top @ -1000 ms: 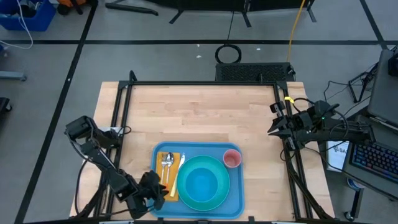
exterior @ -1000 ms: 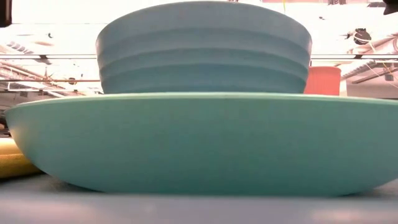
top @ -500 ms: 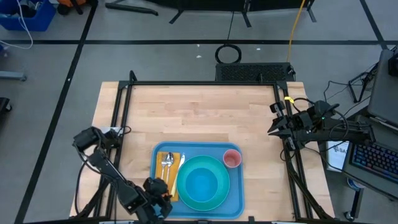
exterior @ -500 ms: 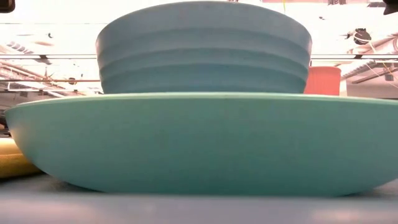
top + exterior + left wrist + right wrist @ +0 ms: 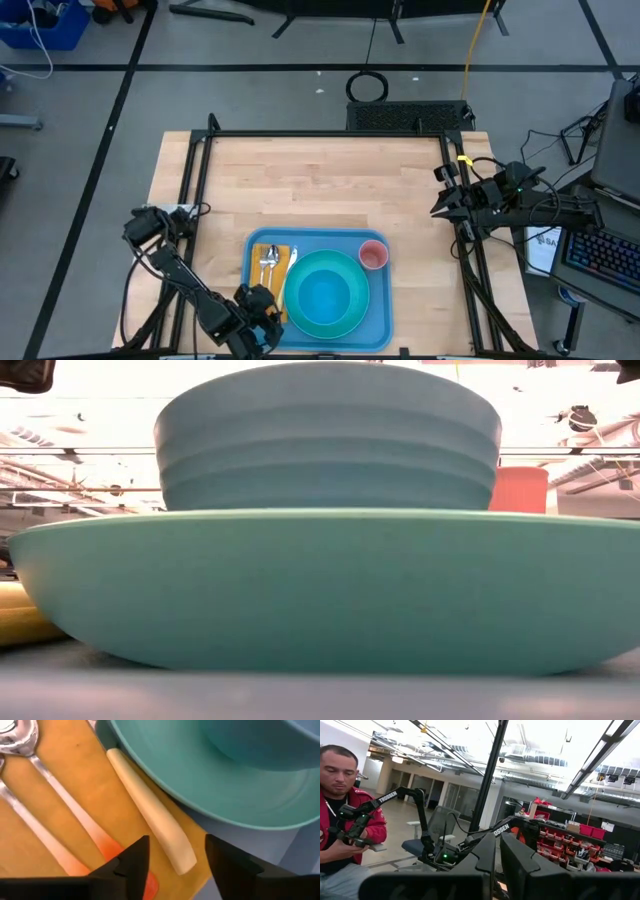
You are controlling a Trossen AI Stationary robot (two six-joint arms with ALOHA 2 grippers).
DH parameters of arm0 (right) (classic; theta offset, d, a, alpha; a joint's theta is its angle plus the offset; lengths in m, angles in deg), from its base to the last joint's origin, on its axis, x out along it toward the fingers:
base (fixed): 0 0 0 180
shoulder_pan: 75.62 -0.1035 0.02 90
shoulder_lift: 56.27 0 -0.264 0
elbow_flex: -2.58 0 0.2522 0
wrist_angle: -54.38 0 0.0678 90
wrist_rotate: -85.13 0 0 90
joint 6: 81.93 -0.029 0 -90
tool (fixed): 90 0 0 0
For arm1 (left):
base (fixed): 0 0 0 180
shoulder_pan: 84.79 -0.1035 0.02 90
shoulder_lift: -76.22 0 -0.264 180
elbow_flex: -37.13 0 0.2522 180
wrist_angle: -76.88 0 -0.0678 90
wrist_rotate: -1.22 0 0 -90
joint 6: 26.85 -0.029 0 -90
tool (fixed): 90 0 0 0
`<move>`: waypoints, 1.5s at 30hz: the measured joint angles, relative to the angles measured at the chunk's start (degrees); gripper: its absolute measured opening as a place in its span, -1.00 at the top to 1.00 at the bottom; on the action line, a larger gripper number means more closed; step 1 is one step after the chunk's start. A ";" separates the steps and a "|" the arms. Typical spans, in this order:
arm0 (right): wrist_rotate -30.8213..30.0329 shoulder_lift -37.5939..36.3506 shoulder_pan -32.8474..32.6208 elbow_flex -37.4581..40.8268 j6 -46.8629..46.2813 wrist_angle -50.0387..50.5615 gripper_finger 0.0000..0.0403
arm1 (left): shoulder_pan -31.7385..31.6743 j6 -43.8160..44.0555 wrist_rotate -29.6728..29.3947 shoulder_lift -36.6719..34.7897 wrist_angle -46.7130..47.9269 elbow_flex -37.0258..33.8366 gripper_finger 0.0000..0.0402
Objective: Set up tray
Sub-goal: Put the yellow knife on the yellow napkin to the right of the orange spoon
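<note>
The light-blue tray (image 5: 378,312) lies at the table's near edge. On it a turquoise plate (image 5: 352,311) carries a blue bowl (image 5: 323,295). A pink cup (image 5: 373,254) stands at the tray's far right corner. A yellow napkin (image 5: 261,249) on the tray's left carries a spoon, a fork and a cream-handled utensil (image 5: 150,815). My left gripper (image 5: 262,318) hovers open over the napkin's near end. Its fingers stand on either side of the cream handle's free end (image 5: 181,857). My right gripper (image 5: 440,205) waits shut at the table's right edge.
The plate's rim (image 5: 210,805) lies right beside the cream handle. Two orange-tipped handles (image 5: 107,851) lie on its other side. A black frame rail (image 5: 320,133) borders the table's far side, with bare wood between it and the tray. A person sits beyond the table (image 5: 342,810).
My left gripper has moved lower and a little to the right. The tray and what lies on it have stayed where they were.
</note>
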 joint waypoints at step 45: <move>0.00 0.00 0.00 0.02 0.00 0.00 0.91 | -0.76 1.64 1.35 2.75 1.38 0.02 0.36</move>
